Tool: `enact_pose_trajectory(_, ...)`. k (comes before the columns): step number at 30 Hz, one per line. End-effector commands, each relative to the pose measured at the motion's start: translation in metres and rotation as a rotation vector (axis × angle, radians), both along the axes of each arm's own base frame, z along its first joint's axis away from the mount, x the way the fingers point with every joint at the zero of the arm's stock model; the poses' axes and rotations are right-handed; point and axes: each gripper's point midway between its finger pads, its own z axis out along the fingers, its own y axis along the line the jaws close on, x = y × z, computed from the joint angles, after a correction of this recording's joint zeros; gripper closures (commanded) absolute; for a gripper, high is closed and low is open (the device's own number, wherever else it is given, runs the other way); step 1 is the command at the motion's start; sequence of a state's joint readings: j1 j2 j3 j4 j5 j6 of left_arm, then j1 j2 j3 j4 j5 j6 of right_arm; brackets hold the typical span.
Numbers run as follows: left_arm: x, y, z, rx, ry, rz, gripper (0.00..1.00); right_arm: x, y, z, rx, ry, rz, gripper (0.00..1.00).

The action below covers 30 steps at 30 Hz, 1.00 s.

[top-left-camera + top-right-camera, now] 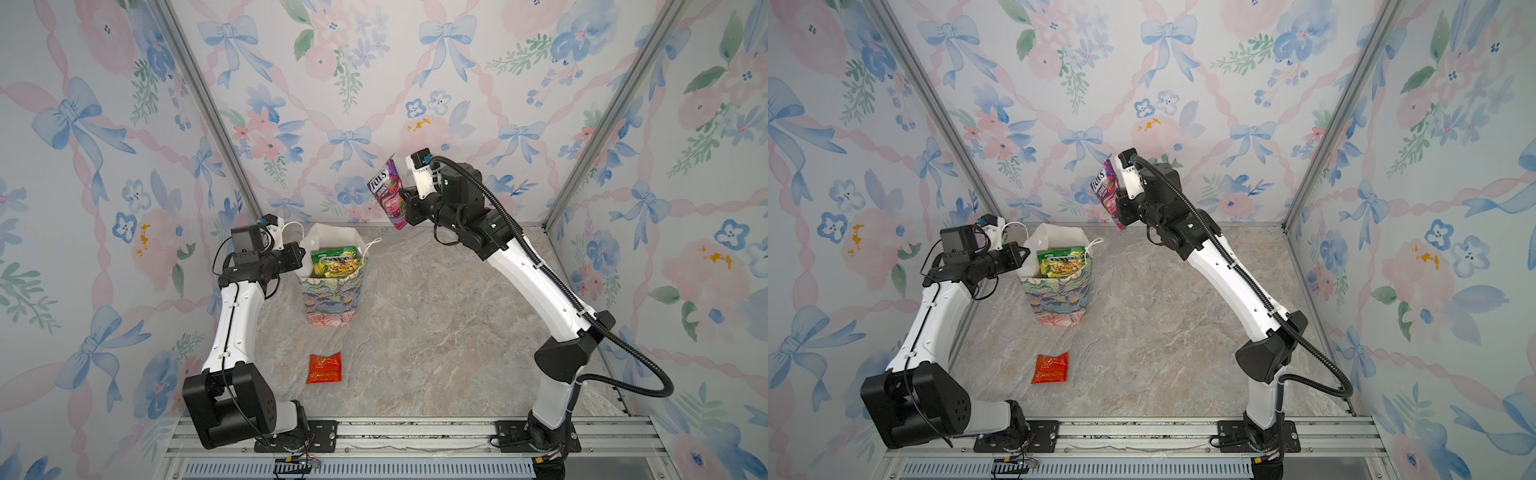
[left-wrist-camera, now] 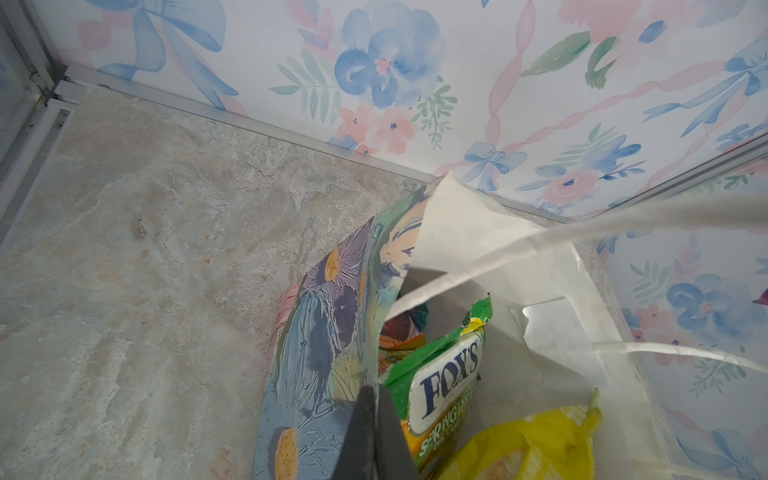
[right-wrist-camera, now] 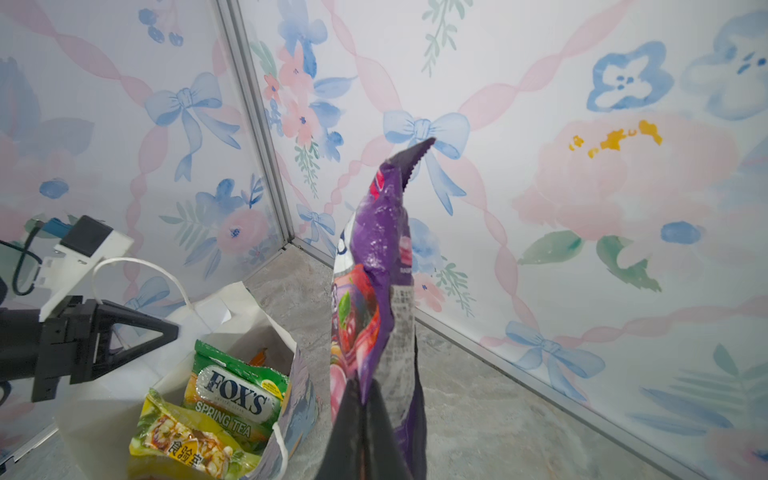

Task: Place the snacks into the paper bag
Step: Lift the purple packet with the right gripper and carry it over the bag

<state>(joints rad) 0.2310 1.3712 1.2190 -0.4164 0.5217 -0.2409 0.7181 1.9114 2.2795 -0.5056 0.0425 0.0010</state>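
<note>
Left gripper [image 1: 302, 252] is clamped shut on the left rim of the paper bag [image 1: 332, 303], propping the mouth open. The bag stands upright near the tabletop's back edge, left of centre. Risk: that's thin paper in a pinch, so a downward shove from the other arm could tear the rim or tip the bag. Green FOX'S packet [image 1: 334, 259] and yellow packet [image 3: 187, 440] stand close to the rim, so there's little room and the next one may perch and slide out. Cord handle [image 1: 371, 244] droops by the mouth, a likely snag point. Red-orange packet [image 1: 324, 368] lies flat near the front edge, not yet bagged. It's glossy and flat, probably an awkward pinch. Purple packet [image 1: 388, 195] is in the air, right of the bag, with the right gripper [image 1: 402, 198] closed on its side edge. The free top end could catch the rim on entry.
</note>
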Motion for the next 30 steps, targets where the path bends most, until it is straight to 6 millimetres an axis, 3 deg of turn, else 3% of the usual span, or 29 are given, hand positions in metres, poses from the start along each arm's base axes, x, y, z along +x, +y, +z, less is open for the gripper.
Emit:
enact_pose_trajectory(1, -0.002, 0.003, -0.010, -0.017, 0.032, 0.012, 1.00, -0.005, 0.027, 0.003, -0.053, -0.057, 0.055, 1.00)
enact_pose_trajectory(5, -0.002, 0.003, -0.009, -0.018, 0.030, 0.012, 1.00, -0.013, 0.055, -0.001, -0.100, -0.095, 0.111, 1.00)
enact_pose_trajectory(14, -0.001, 0.003, -0.010, -0.020, 0.031, 0.008, 1.00, -0.031, 0.099, -0.046, -0.305, -0.143, 0.189, 1.00)
enact_pose_trajectory(30, -0.002, 0.003, -0.008, -0.020, 0.027, 0.008, 1.00, -0.048, 0.118, -0.083, -0.505, -0.196, 0.214, 1.00)
